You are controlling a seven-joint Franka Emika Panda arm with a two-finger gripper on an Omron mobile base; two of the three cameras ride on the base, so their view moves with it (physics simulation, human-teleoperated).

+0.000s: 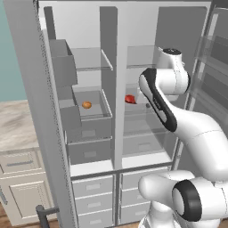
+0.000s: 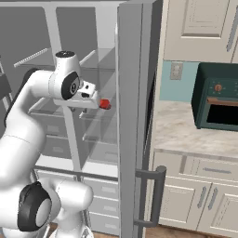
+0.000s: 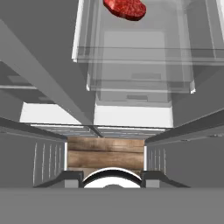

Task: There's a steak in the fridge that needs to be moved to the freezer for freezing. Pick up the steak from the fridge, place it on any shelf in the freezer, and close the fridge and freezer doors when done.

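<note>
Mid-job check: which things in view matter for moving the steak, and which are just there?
For the job:
steak on a fridge shelf
fridge
freezer
both doors, open

Just there:
orange item in the freezer
oven on the counter
beige cabinets

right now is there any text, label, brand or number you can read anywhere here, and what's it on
None: no readable text in any view.
The fridge and freezer walls are plain grey.
The steak carries no label.
The oven has round knobs but no legible marks.
The wall outlet is blank.
</note>
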